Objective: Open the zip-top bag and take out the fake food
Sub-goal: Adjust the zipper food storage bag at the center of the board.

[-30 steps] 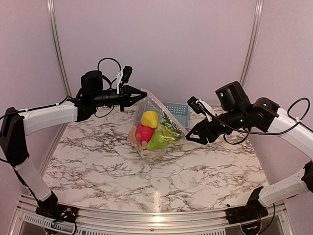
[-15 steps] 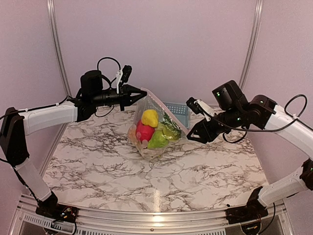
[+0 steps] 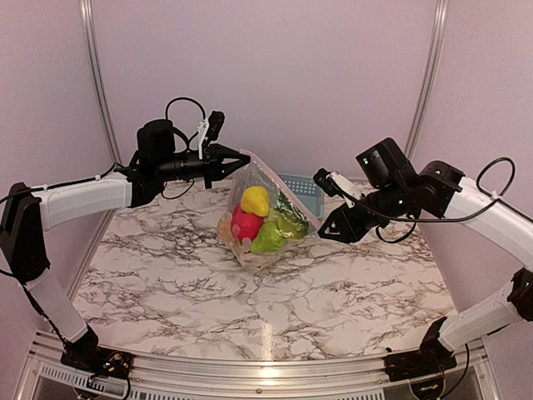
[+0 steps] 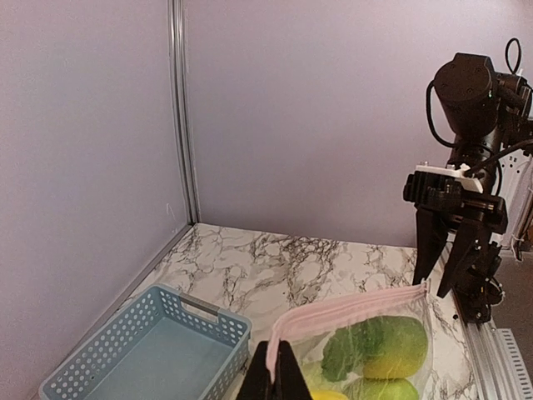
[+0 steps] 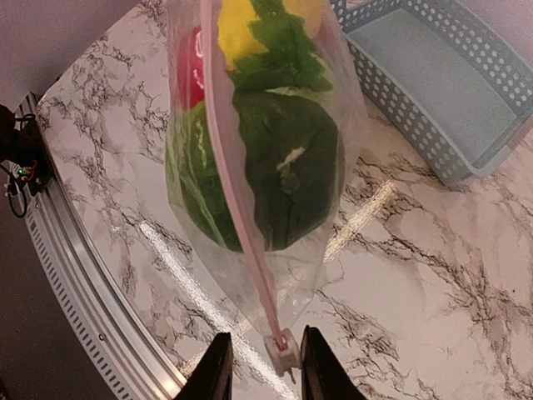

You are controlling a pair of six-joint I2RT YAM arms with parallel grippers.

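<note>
The zip-top bag point(image 3: 265, 242) stands at the middle of the tabletop point(image 3: 166, 275), bottom on the surface. Its top corner is up at the left end effector point(image 3: 239, 162). The fake food point(image 3: 255, 218) sits inside the bag. The basket point(image 3: 301, 190) lies behind the bag, toward the right. The right end effector point(image 3: 326, 231) is just right of the bag, with the zipper slider point(image 5: 283, 352) between its fingers.

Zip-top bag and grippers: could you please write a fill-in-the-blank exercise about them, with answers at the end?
1. The fake food is ___ the zip-top bag.
2. The left gripper is ___ on the bag's zipper strip.
3. The right gripper is ___, its fingers on either side of the zipper slider.
4. The basket is light ___.
Answers: inside; shut; open; blue.
</note>
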